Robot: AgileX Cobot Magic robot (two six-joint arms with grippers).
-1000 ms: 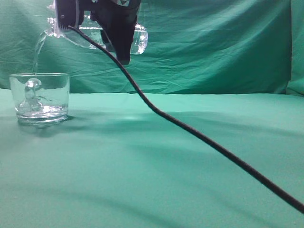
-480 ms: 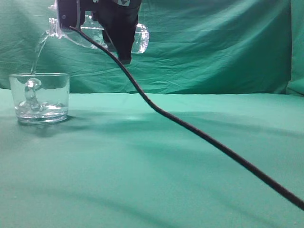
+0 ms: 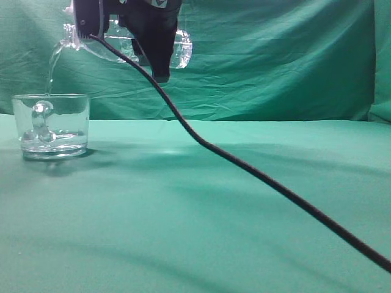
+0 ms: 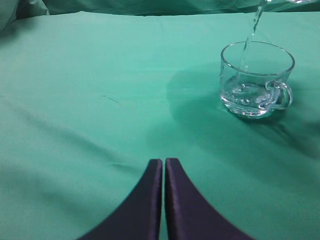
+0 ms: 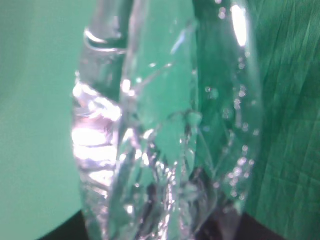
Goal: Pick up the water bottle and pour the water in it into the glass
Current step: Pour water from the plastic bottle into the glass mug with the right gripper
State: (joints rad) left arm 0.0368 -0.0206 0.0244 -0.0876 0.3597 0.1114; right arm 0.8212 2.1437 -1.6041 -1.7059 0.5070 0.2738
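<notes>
My right gripper (image 3: 149, 43) is shut on the water bottle (image 3: 180, 49), a clear ribbed plastic bottle held on its side at the top left of the exterior view, neck to the left. The bottle fills the right wrist view (image 5: 165, 125). A thin stream of water (image 3: 52, 70) falls from its neck into the glass (image 3: 52, 125), a short clear mug with a handle, which holds a little water. The glass also shows in the left wrist view (image 4: 256, 80), upper right. My left gripper (image 4: 163, 162) is shut and empty, low over the cloth, apart from the glass.
A green cloth (image 3: 201, 207) covers the table and hangs as a backdrop. A black cable (image 3: 256, 174) runs from the right arm down across the table to the lower right.
The stream keeps falling into the glass and the water in it has risen slightly. The bottle and both arms have barely moved.
</notes>
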